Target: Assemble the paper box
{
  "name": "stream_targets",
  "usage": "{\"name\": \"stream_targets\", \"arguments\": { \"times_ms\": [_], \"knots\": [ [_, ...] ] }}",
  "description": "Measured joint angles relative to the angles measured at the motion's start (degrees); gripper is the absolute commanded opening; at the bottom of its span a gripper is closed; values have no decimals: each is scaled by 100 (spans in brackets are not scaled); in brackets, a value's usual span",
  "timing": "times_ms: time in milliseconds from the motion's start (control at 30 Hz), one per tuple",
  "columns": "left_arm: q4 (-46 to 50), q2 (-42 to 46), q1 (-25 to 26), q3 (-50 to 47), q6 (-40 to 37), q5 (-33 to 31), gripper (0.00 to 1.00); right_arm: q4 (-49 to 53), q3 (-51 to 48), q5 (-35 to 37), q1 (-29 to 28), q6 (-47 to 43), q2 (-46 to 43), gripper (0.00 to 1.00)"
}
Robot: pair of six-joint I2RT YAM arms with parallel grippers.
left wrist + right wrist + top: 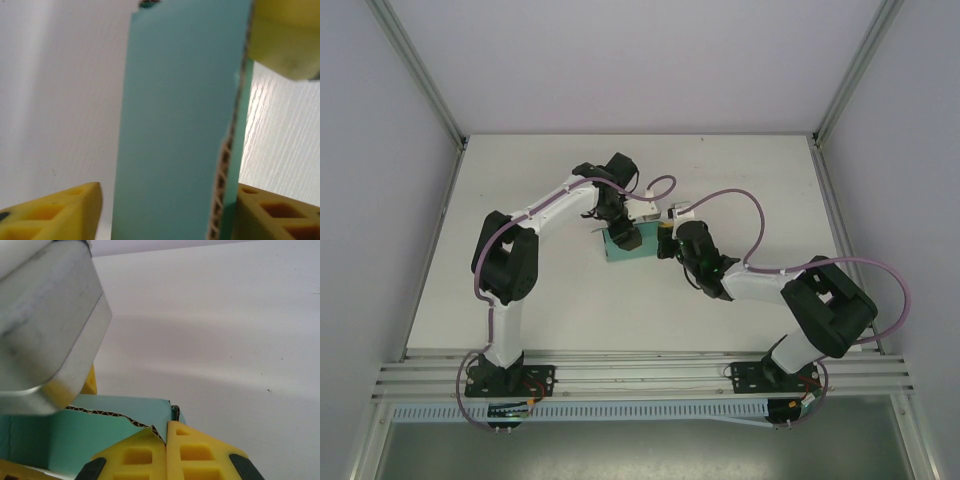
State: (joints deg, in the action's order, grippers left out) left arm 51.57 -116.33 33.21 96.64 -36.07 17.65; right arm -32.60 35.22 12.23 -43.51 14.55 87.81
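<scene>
Right end effector (166,441) is clenched, 2 fingers pinching the ragged top edge of a wall of the paper box (100,435) at its corner. Left end effector (167,200) is released: the fingers straddle an upright teal panel, which touches 1 finger and stands clear of the other. The box sits mid-counter (740,170) between the 2 arms. Risks: with the left open, only the right pinch holds that wall. If the pinch slips off the thin edge, I'd expect the panel to spring back flat. If either arm pulls sideways, the light box likely skids or the card creases off its fold line. Views: the left wrist shows the gap at the finger and the fluted card edge. The right wrist shows the pinch and the box interior, partly blocked by a grey metal housing (45,325). The top view gives the layout but not the state of the fingers.
</scene>
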Motion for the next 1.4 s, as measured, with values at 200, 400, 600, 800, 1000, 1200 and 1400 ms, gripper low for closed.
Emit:
{"name": "stream_targets", "arguments": {
  "times_ms": [200, 400, 600, 800, 1000, 1200, 1400],
  "knots": [
    [-197, 140, 0, -74, 168, 13, 99, 553, 308, 190, -33, 68, 0, 0],
    [-658, 1051, -4, -673, 516, -240, 99, 1187, 688, 352, -44, 63, 61, 0],
    [-1091, 2085, -382, -1456, 1158, -472, 95, 1762, 979, 424, -44, 61, 66, 0],
    [-1281, 2850, -927, -2341, 1220, -455, 69, 1926, 1051, 374, -44, 35, 66, 0],
    [-1294, 2507, -1128, -2135, 1014, -111, 40, 1956, 1084, 232, -44, -52, 63, 0],
    [-1209, 2218, -1134, -1991, 868, 57, 42, 2120, 1174, 164, -44, -70, 66, 0],
    [-1182, 2221, -1134, -2026, 752, 166, 43, 2199, 1209, 140, -44, -70, 66, 0]
  ]
}}
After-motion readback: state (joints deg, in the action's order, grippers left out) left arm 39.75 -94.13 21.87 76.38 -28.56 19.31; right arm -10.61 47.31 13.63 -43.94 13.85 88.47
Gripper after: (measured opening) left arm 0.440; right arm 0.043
